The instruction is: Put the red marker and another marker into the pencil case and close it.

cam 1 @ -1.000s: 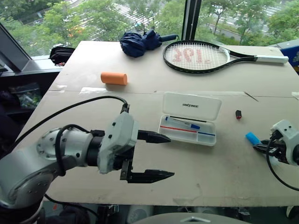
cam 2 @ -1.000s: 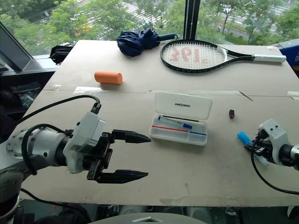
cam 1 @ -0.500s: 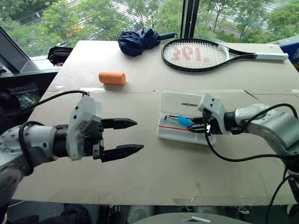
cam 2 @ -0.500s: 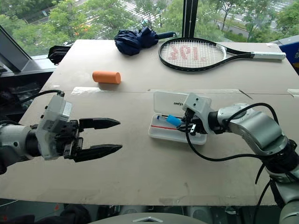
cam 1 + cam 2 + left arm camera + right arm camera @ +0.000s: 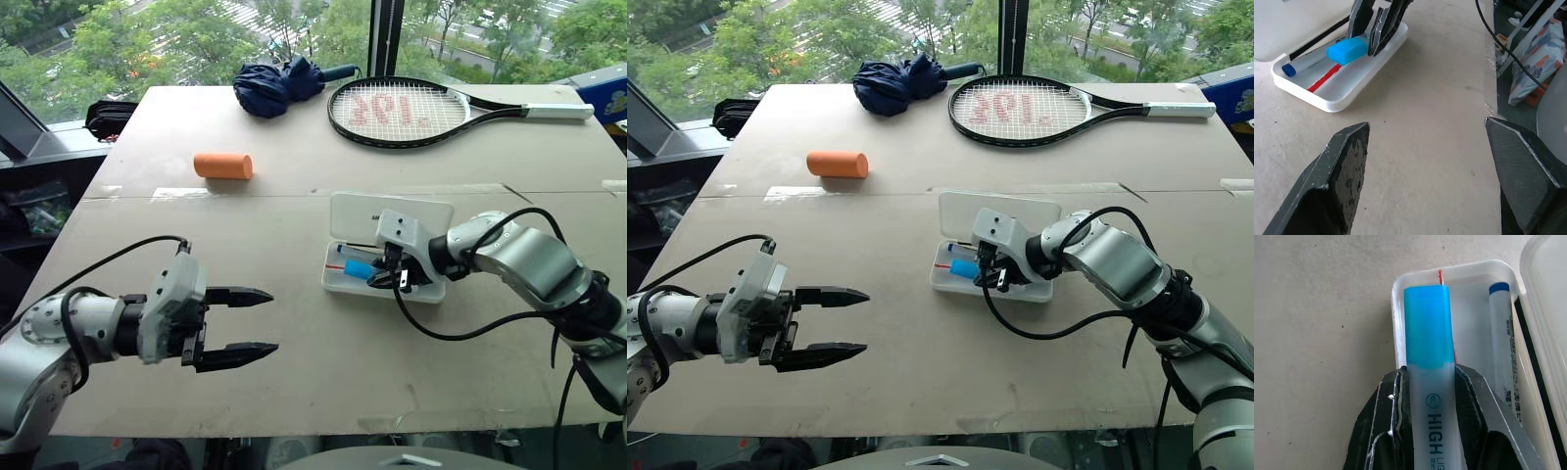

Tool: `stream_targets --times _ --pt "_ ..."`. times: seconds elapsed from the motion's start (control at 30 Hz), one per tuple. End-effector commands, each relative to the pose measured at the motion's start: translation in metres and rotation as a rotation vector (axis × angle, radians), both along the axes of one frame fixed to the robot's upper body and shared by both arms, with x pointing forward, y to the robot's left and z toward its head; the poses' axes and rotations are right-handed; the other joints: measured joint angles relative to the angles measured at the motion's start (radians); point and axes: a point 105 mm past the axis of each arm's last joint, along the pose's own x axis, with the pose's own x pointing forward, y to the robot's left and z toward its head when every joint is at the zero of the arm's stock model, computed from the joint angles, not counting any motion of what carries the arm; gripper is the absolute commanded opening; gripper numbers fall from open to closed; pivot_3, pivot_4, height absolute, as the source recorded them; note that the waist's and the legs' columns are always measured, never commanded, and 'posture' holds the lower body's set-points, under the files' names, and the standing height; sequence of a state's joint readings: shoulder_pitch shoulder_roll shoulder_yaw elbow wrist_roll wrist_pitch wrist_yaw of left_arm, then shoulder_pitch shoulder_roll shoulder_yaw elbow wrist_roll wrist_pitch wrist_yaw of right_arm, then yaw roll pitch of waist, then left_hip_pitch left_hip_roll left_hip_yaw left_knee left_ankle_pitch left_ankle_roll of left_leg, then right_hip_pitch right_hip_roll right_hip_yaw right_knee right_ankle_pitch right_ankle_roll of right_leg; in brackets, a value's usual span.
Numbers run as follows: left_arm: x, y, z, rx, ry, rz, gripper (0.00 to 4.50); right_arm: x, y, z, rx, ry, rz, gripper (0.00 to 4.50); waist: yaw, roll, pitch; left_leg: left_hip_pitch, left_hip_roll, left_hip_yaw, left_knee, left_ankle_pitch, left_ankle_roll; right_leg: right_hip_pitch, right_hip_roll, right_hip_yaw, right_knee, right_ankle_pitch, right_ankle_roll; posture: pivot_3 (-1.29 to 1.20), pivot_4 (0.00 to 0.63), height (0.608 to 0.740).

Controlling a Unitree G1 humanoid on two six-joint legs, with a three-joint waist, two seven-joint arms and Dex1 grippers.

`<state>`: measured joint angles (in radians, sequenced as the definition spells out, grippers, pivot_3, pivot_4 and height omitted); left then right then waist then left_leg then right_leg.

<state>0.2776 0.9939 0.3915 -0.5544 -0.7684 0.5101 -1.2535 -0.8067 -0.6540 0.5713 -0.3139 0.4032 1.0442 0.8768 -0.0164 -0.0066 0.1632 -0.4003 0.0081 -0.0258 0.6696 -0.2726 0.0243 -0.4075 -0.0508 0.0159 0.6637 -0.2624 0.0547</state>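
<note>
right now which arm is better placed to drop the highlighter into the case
Right. The right gripper is shut on the blue highlighter, right above the open pencil case. The left gripper hangs open and empty, well off to the case's left.

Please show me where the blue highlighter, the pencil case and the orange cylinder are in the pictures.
blue highlighter [image 5: 1426,325], right wrist view, on its blue cap.
pencil case [image 5: 390,211], left eye view, on the open lid.
orange cylinder [image 5: 222,165], left eye view, on the middle of its side.
</note>
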Motion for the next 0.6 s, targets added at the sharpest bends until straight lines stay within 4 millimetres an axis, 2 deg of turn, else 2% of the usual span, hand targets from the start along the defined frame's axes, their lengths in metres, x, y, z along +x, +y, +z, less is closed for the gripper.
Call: stream_targets --times 0.03,0.23,0.5,0.57,0.6 --pt "-0.007 0.008 0.001 0.007 -0.041 -0.013 3.82 0.003 0.011 0.008 0.008 -0.043 0.046 0.59 0.0 0.0 0.0 0.0 0.0 0.0 0.0 0.0 0.0 0.0 0.0 0.0 0.0 0.0 0.0 0.0 0.15 0.73" --pt "-0.012 0.018 -0.007 0.01 -0.039 -0.005 3.82 0.004 0.019 0.005 -0.003 -0.038 0.076 0.59 0.003 0.0 0.0 0.0 -0.001 0.0 0.0 0.0 0.0 0.0 -0.002 -0.001 0.0 0.0 0.0 0.0 0.15 0.73" --pt "-0.015 0.023 -0.013 0.004 -0.04 -0.004 3.82 0.006 0.015 -0.005 -0.04 -0.029 0.076 0.59 0.002 0.0 0.0 0.0 -0.001 0.0 0.0 0.0 0.0 0.0 -0.003 -0.001 0.0 0.0 0.0 0.0 0.15 0.73" --pt "-0.015 0.023 -0.013 0.002 -0.043 -0.007 3.82 0.006 0.013 -0.007 -0.052 -0.033 0.081 1.63 0.002 0.0 0.0 0.0 -0.001 0.0 0.0 0.0 0.0 0.0 -0.003 -0.001 0.0 0.0 0.0 0.0 0.15 0.73" --pt "-0.014 0.023 -0.013 0.001 -0.045 -0.008 3.82 0.005 0.012 -0.007 -0.053 -0.031 0.087 2.0 0.001 0.0 0.0 0.0 -0.001 0.0 0.0 0.0 0.0 0.0 -0.003 -0.001 0.0 0.0 0.0 0.0 0.15 0.73"
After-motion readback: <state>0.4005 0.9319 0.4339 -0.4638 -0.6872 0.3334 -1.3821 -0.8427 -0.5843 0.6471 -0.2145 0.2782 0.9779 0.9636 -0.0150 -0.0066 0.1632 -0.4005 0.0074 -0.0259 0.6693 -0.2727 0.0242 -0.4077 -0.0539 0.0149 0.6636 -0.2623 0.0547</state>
